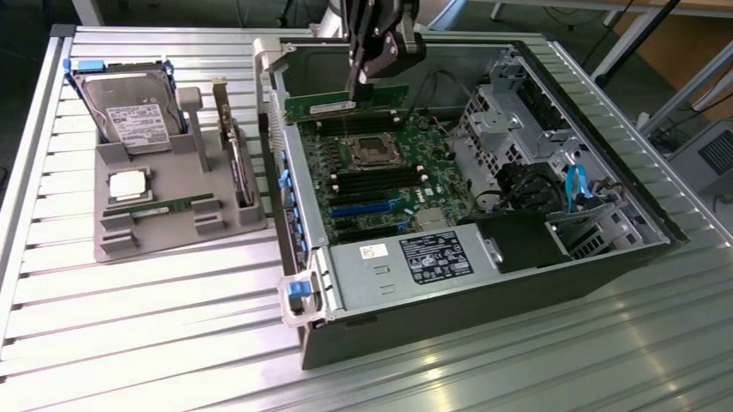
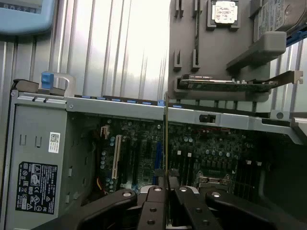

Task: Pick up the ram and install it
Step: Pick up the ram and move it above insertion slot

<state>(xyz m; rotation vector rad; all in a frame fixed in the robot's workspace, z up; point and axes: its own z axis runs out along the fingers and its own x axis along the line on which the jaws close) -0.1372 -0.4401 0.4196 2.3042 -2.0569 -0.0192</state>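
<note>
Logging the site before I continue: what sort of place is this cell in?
Probably a robotics lab or workshop bench set up for PC assembly: a slatted metal table, an open computer case lying on its side, and a grey fixture holding a hard drive and other parts.

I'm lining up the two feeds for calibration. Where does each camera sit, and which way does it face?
Exterior view: off the arm, high over the table, looking down on the open computer case and gray tray; the pincer shows, shut on the ram.
Wrist view: on the wrist, looking along the pincer into the case at the motherboard, tray beyond.
Shared: pincer, ram, case, motherboard, tray.
</note>
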